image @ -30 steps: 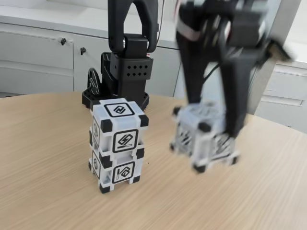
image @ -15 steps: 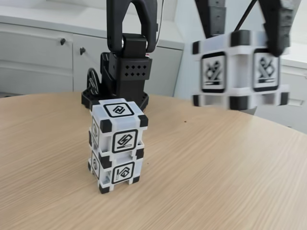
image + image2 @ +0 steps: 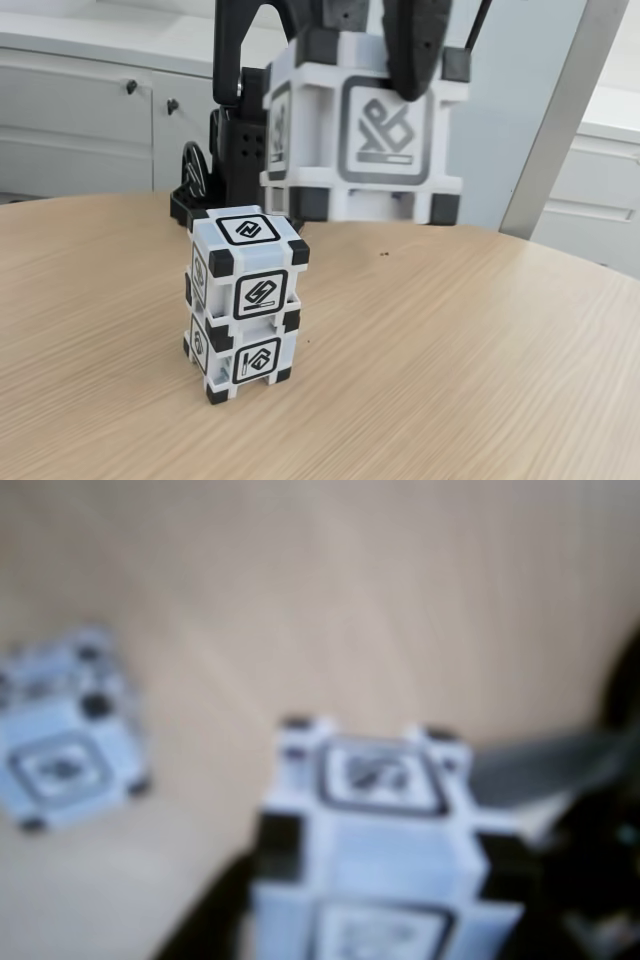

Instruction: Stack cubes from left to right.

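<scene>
On the desk [image 3: 480, 380], two cubes [image 3: 245, 300] stand stacked at left. Right of and above them, the hand [image 3: 412, 50] grasps the third cube [image 3: 365, 135] aloft. Centre it squarely over the stack, faces aligned, before lowering gently.

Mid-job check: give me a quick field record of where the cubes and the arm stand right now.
stack: two cubes, top cube on bottom cube, upright on the table
held cube: third cube in the air, above and slightly right of the stack in the fixed view, not touching it
gripper: gripper shut on the held cube from above
wrist view: held cube close up, stack at the left edge, blurred
left to do: place held cube on the stack
</scene>
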Robot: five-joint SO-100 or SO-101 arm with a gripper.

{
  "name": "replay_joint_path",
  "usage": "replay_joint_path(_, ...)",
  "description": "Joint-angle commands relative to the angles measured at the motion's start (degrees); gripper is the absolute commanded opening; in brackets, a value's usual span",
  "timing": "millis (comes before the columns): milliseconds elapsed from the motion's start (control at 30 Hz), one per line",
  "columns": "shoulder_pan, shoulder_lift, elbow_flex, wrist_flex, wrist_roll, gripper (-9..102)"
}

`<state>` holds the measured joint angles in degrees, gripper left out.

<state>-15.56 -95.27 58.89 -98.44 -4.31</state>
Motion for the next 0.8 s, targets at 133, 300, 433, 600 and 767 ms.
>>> replay_joint_path(133, -0.88, -4.31, -0.70, -0.79, -0.88, 13)
replay_joint_path(300, -0.79, -14.06, 7.38, -0.79, -0.35, 13)
replay_joint_path(433, -0.70, -23.64, 15.12, -0.79, -0.26, 14)
replay_joint_path(600, -0.70, -26.89, 22.24, -0.70, -2.02, 14)
replay_joint_path(767, -0.79, -26.81, 26.28, -0.70, -3.52, 13)
